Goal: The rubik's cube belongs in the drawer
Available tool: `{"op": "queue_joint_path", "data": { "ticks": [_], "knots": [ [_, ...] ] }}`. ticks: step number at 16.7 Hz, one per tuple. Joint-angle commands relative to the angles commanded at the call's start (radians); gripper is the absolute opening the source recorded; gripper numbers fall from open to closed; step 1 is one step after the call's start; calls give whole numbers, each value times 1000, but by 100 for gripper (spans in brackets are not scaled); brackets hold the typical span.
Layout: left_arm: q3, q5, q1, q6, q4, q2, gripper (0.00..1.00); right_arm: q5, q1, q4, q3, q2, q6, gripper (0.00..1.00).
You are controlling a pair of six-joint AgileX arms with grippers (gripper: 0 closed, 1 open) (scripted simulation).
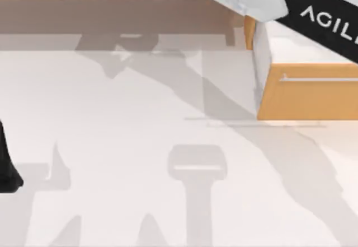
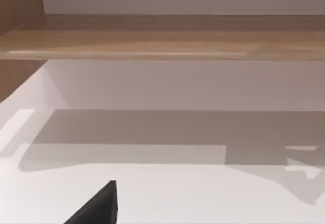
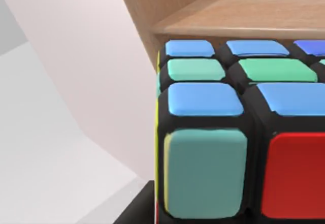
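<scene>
Nearest the lens, in the right wrist view: the rubik's cube [image 3: 223, 132] looms close, blue, green and teal stickers on one face, teal and red on another, black grid between. It sits so tight to the camera that I take it as carried by the right gripper, though of the fingers only a dark tip is in sight, so I cannot tell for certain how they stand. Just past the cube, a light wooden wall and edge [image 3: 152, 16], the end of the shelf by my reading, with white surface beside it.

From above: the right arm [image 1: 313, 12] reaches in across the far right corner, over the drawer [image 1: 305, 98], which stands pulled out, white interior showing, silver bar handle [image 1: 319, 79] across its front. Table [image 1: 112, 146] bare in the middle.

Left arm parked at the near left edge [image 1: 6, 168]; a dark part of it [image 2: 99, 206] shows in its wrist view, fingers not readable. Farther back, the long brown shelf [image 2: 152, 38].

Step in hand, as I judge it: carrying the cube by the shelf, not yet over the open drawer. Next calls for bringing it over the drawer, lowering inside the walls, clear of the rim, then letting go.
</scene>
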Motion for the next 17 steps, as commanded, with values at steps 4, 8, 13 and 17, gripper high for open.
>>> {"op": "queue_joint_path", "data": {
  "ticks": [4, 8, 13, 17],
  "knots": [
    [0, 0, 0, 0, 0, 0, 100, -70, -107, -353, 69, -65, 2, 0],
    [0, 0, 0, 0, 0, 0, 100, -70, -250, -717, 116, -60, -38, 0],
    [0, 0, 0, 0, 0, 0, 100, 3, -460, -1094, 168, 53, -121, 0],
    [0, 0, 0, 0, 0, 0, 100, 88, -624, -1278, 224, 218, -191, 0]
  ]
}}
